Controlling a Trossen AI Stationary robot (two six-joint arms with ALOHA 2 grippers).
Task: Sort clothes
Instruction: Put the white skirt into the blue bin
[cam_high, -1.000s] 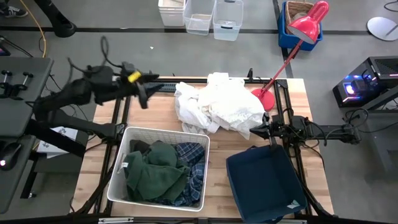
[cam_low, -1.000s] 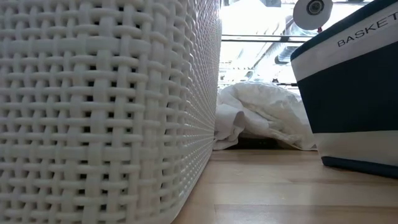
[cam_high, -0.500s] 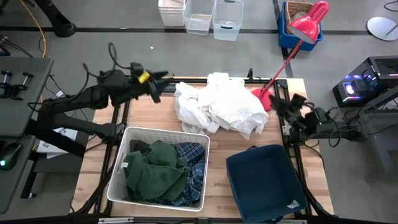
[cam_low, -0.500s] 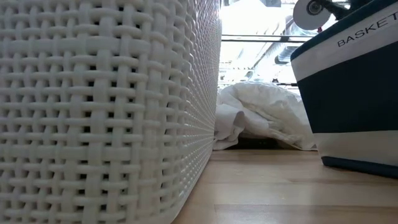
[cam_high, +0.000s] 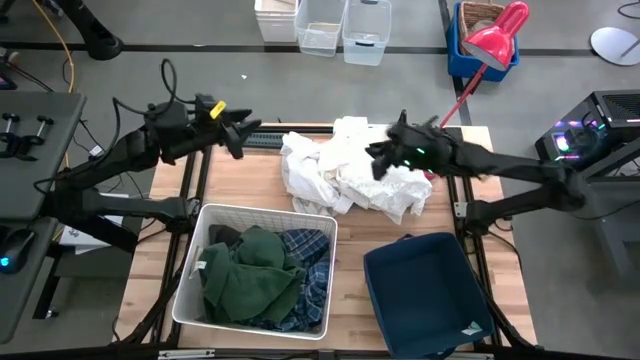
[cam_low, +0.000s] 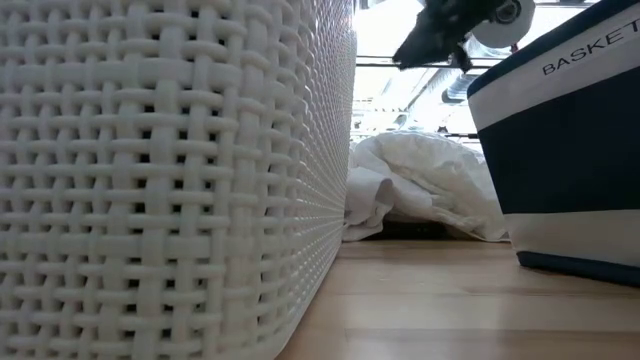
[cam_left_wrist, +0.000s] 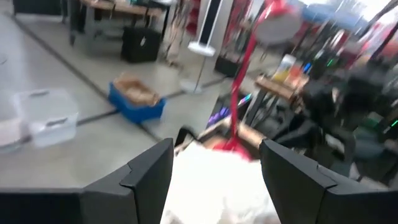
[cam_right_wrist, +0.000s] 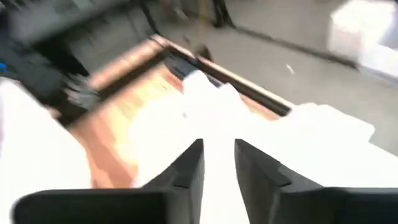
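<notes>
A heap of white clothes (cam_high: 350, 175) lies on the far middle of the wooden table and shows in the low view (cam_low: 430, 190). A dark green garment (cam_high: 250, 280) and a blue-and-white plaid shirt (cam_high: 308, 268) lie in the white woven bin (cam_high: 262, 211). The navy fabric bin (cam_high: 425, 295) stands near right. My right gripper (cam_high: 378, 160) hovers above the white heap, fingers a little apart, and shows high in the low view (cam_low: 430, 35). My left gripper (cam_high: 234, 143) is open at the far left edge, left of the heap.
A red desk lamp stands with its base (cam_high: 420, 155) at the heap's right side, and its stem slants off toward the far right. Clear plastic boxes (cam_high: 345, 25) and a blue box (cam_high: 470, 45) stand on the floor beyond the table. Bare wood (cam_high: 350, 250) lies between the bins.
My right gripper has swung from beside the navy bin's far edge out toward the table's right edge. From there it has gone up and toward the table's left, over the white heap. The clothes have not moved.
</notes>
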